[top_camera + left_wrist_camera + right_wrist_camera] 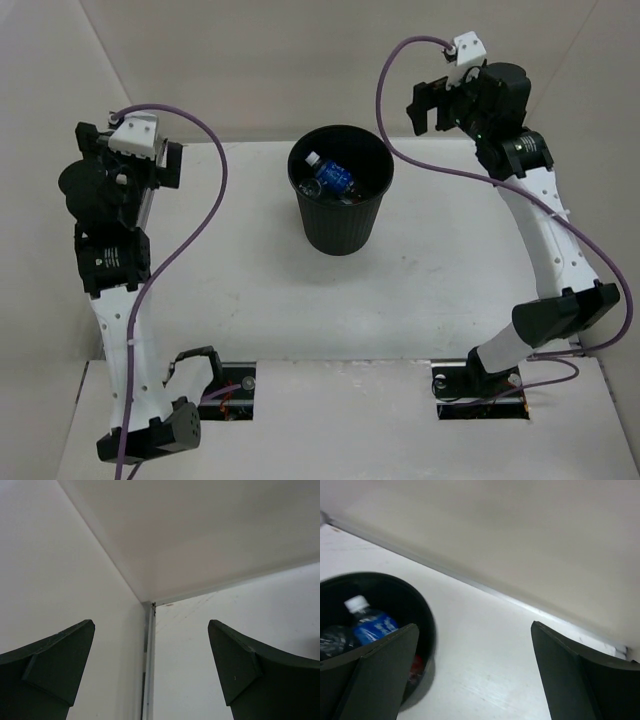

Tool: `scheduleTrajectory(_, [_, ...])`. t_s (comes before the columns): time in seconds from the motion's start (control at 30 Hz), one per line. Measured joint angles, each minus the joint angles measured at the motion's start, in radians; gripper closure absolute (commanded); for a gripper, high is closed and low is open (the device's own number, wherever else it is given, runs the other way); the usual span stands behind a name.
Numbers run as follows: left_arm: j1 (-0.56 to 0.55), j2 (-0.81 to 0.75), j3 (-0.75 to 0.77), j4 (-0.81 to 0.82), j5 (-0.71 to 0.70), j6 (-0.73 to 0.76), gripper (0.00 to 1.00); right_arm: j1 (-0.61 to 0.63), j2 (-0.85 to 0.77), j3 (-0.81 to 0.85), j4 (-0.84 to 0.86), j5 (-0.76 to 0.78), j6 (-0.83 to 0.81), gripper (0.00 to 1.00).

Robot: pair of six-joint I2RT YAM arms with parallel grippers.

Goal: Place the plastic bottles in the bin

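The black round bin (340, 226) stands at the middle back of the table. A clear bottle with a blue label and white cap (331, 176) lies inside it on other bottles, which are hard to tell apart. In the right wrist view the bin (422, 622) is at the lower left, with the blue-label bottle (370, 625) and something red (416, 666) inside. My right gripper (428, 106) is open and empty, raised to the right of the bin. My left gripper (172, 165) is open and empty, raised at the far left, and faces the wall corner (151, 603).
White walls enclose the table at the back and on both sides. Purple cables loop from both wrists. Two cut-outs with wiring (232, 391) sit at the near edge by the arm bases.
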Motion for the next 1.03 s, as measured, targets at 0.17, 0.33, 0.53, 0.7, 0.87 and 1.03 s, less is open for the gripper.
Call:
scheduleTrajectory(0.17, [-0.003,-0.052,-0.063,-0.043,0.048,-0.004,0.00,-0.049,-0.020,-0.152,0.006,-0.031,0.010,0.05])
scheduleTrajectory(0.33, [0.005,-0.098,-0.098,-0.059,0.079,-0.008,0.00,-0.027,-0.019,-0.248,-0.006,-0.053,0.018,0.00])
scheduleTrajectory(0.53, [0.017,-0.113,-0.108,-0.074,0.089,-0.008,0.00,0.015,-0.021,-0.250,-0.001,-0.043,0.030,0.00])
scheduleTrajectory(0.7, [0.026,-0.112,-0.108,-0.084,0.090,-0.008,0.00,0.032,-0.058,-0.256,0.001,-0.045,0.018,0.00])
scheduleTrajectory(0.87, [0.037,-0.112,-0.108,-0.085,0.095,-0.008,0.00,0.032,-0.144,-0.294,0.008,-0.049,0.000,0.00])
scheduleTrajectory(1.03, [0.047,-0.112,-0.108,-0.085,0.098,-0.008,0.00,0.032,-0.148,-0.293,-0.006,-0.051,0.001,0.00])
